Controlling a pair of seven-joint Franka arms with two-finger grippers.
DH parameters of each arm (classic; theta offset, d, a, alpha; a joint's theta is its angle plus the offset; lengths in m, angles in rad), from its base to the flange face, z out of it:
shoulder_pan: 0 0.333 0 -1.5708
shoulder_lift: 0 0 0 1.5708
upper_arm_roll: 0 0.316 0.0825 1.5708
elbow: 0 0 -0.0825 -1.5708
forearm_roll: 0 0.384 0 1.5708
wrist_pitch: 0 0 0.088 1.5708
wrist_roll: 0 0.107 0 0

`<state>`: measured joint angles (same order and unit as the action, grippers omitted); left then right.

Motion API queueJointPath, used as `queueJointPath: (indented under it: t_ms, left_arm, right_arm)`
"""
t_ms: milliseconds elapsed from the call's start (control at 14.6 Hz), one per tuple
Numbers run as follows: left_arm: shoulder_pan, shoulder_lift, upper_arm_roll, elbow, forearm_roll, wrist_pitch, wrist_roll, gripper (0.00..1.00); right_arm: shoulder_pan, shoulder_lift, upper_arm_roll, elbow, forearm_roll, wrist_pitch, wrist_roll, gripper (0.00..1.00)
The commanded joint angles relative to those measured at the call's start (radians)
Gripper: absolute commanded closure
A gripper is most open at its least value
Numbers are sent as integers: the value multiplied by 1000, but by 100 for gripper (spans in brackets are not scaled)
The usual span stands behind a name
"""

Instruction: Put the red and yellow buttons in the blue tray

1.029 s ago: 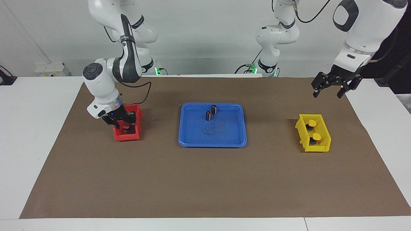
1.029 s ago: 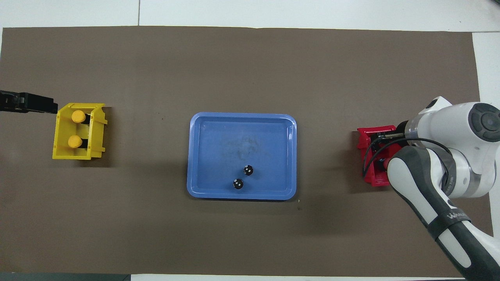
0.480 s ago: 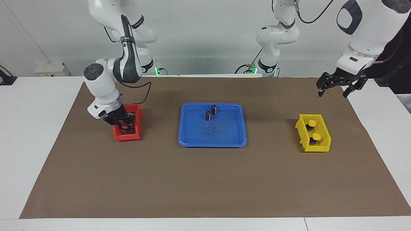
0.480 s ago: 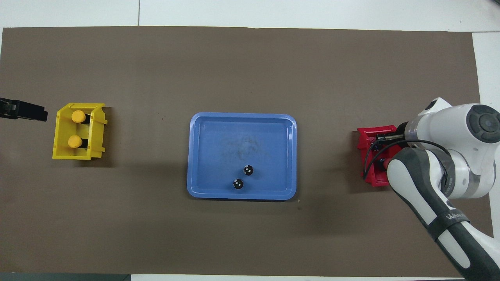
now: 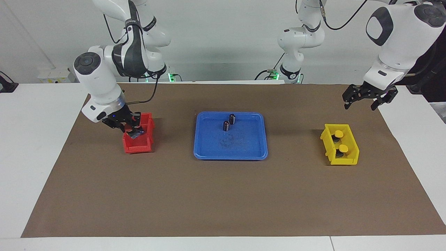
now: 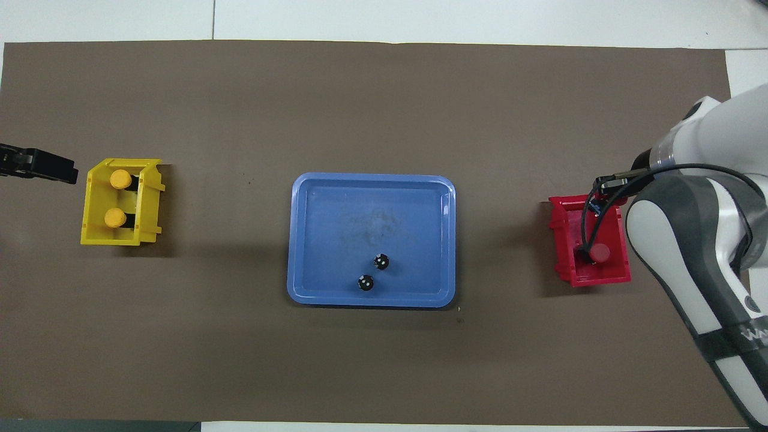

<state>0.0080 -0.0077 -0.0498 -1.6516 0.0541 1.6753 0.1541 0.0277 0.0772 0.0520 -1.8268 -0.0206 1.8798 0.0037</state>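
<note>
No button is in the blue tray (image 5: 230,151) yet, mid-counter. The right gripper (image 5: 132,129), jaws shut on a red button (image 5: 130,131), hangs over the red bin (image 5: 138,143); one red button (image 6: 599,254) sits inside. Two yellow buttons (image 5: 340,141) wait in the yellow bin (image 5: 340,159), and the left gripper (image 5: 362,98) waits above with jaws wide open, holding nothing.

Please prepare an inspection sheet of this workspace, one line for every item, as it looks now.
Surface: brown mat on a white table, flat.
Job's things: blue tray holds no button; two yellow buttons in the yellow bin; one red button in the red bin, a second red button seemingly in the right gripper.
Clutter: two dark cylinders upright in the tray.
Grippers: right gripper shut, over the red bin; left gripper open, over the mat, waiting.
Cables: black cable at the right arm's wrist.
Surroundings: more robot arms and a white box behind the table.
</note>
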Motion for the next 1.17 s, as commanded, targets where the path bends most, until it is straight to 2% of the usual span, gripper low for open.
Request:
queueJointPath:
  t_ms: [0, 137, 206, 343, 480, 549, 686, 1098]
  left_arm:
    - [4, -23, 1, -34, 13, 10, -21, 0]
    - [10, 17, 2, -65, 13, 102, -19, 0]
    - [13, 78, 2, -65, 15, 128, -19, 0]
    - [21, 149, 2, -74, 15, 232, -18, 1]
    - [50, 189, 1, -102, 13, 297, -10, 22]
    - [53, 193, 1, -120, 9, 329, -10, 29]
    - [73, 212, 1, -142, -37, 379, -10, 32]
    - [76, 224, 2, -247, -80, 498, -10, 32]
  right_arm:
    - [145, 118, 12, 167, 2, -12, 235, 74]
    - [263, 146, 12, 165, 7, 80, 425, 75]
    - [306, 176, 12, 178, -1, 93, 488, 75]
    - [407, 283, 11, 231, -18, 133, 635, 75]
    - [455, 367, 12, 280, -54, 156, 725, 75]
    - [460, 375, 12, 279, -53, 185, 746, 75]
    - [500, 386, 12, 273, -55, 202, 762, 75]
    - [535, 400, 12, 238, -56, 235, 792, 72]
